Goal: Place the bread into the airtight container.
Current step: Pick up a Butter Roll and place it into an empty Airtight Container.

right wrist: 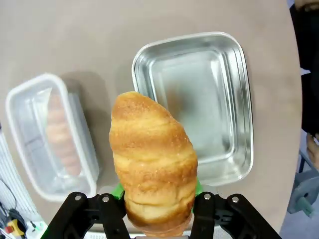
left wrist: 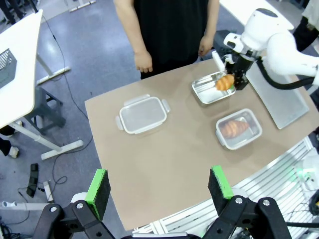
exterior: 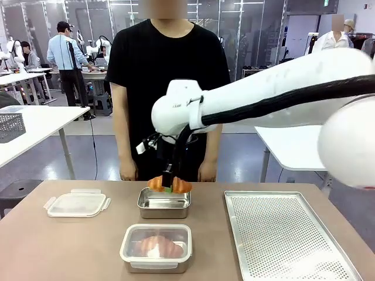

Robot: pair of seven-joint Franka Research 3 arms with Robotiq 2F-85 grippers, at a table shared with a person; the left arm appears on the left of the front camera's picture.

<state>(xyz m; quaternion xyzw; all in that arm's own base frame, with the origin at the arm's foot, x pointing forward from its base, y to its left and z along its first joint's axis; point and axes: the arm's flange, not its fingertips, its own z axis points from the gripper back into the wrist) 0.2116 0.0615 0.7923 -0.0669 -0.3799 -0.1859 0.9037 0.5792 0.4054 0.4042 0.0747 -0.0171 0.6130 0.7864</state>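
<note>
Bread (right wrist: 152,159) is clamped tight in the right gripper (exterior: 169,186), hanging just over the open steel container (exterior: 164,212), not in it yet. So the pickup's done; lowering, letting go and probably the lid (exterior: 77,205) are left. Second container (exterior: 156,252) nearby is lidded with a roll inside. Left gripper (left wrist: 159,185) sits open, empty.

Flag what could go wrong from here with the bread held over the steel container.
The bread seems to hang roughly over the middle of the open steel container, but a release from too high might catch the edge and tip out. The right gripper has its jaws shut on soft bread, so squeezing may dent it, or it may cling to a pad on release.
</note>
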